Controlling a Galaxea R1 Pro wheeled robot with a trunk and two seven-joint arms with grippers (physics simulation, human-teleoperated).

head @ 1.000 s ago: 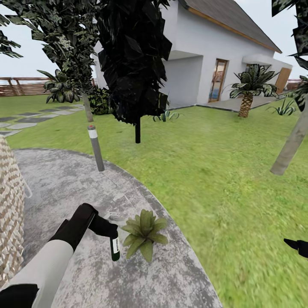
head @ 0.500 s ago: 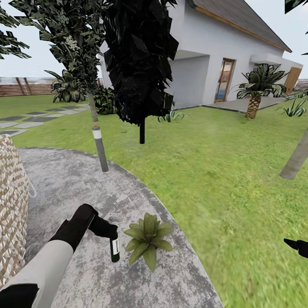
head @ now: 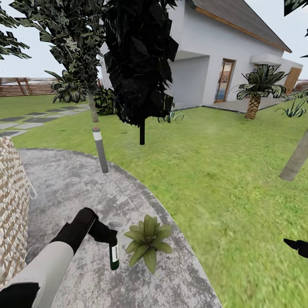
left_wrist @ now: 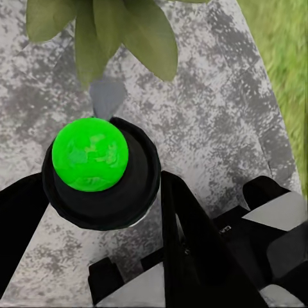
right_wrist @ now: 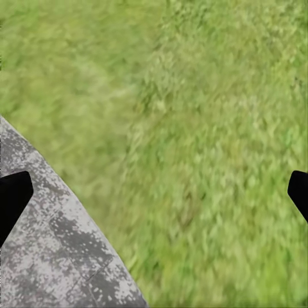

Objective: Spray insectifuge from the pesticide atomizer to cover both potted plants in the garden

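Risk, as I judged it: the spray bottle hung from my left hand with its body pointing down, so any mist might have hit the patio instead of the leaves, or the bottle might have slipped.

Left hand: clamped on the bottle's head.

Bottle: directly under that hand, just beside the potted plant, which sat at its 3 o'clock on the patio. Second plant: not located.

Right hand: fingers apart, empty, over the lawn.
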